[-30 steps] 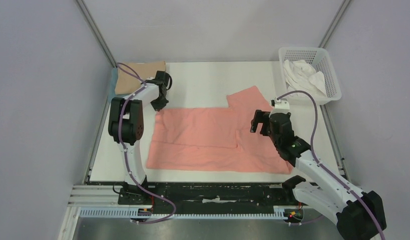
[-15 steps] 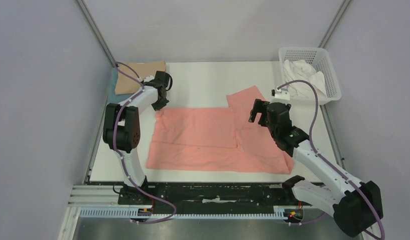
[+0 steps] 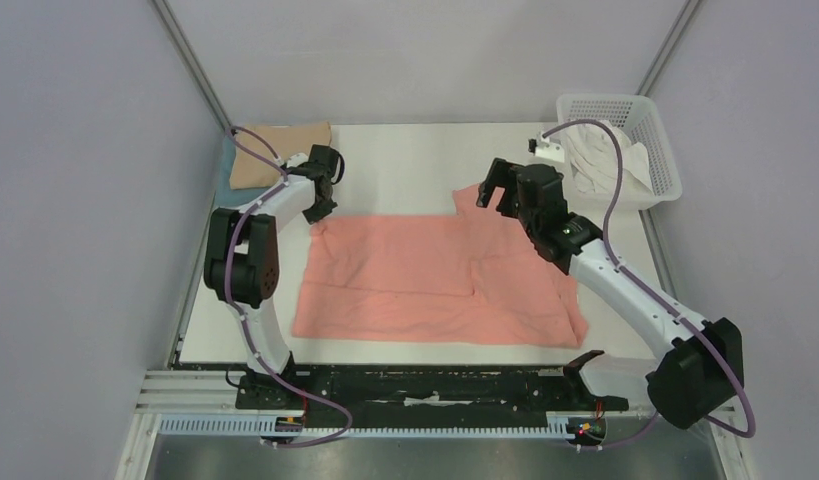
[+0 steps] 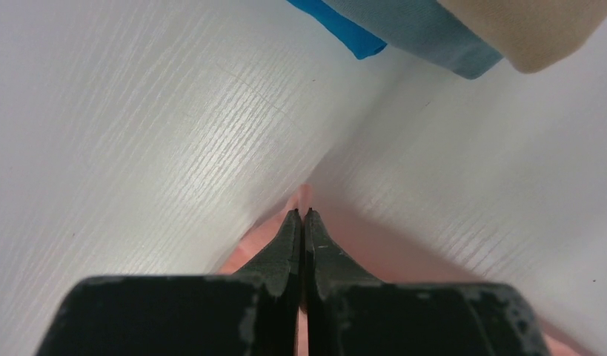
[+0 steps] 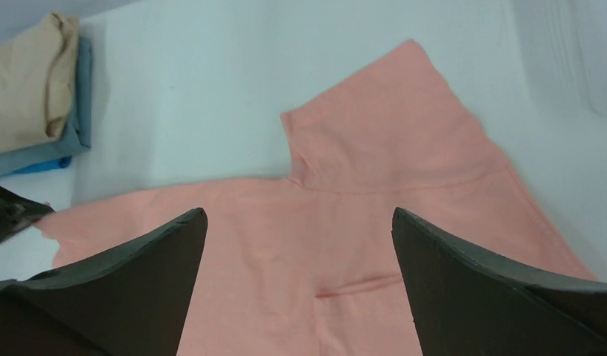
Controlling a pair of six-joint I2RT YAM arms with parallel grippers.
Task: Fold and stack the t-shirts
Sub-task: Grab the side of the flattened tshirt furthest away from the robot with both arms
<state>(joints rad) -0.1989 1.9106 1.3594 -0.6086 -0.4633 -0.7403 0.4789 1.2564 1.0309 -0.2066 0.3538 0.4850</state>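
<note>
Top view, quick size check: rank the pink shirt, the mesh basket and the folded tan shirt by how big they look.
1. salmon-pink shirt, spread flat, clearly the largest.
2. white mesh basket.
3. folded tan shirt, smallest, though not far behind the basket.

The right gripper (image 3: 491, 188) has travelled far and left, from above the right part of the salmon-pink t-shirt (image 3: 405, 270) to a spot over the sleeve (image 3: 473, 207) at its far edge. The right arm (image 3: 625, 290) has stretched out behind it, its rear joint swinging in from the near right corner toward the table. Its purple cable (image 3: 612, 170) has risen and now arcs in front of the white mesh basket (image 3: 610, 102). The shirt's near right corner (image 3: 577, 330), earlier visible beside that arm, is still exposed. The left arm's elbow (image 3: 240, 262) has dropped slightly left and nearer.
</note>
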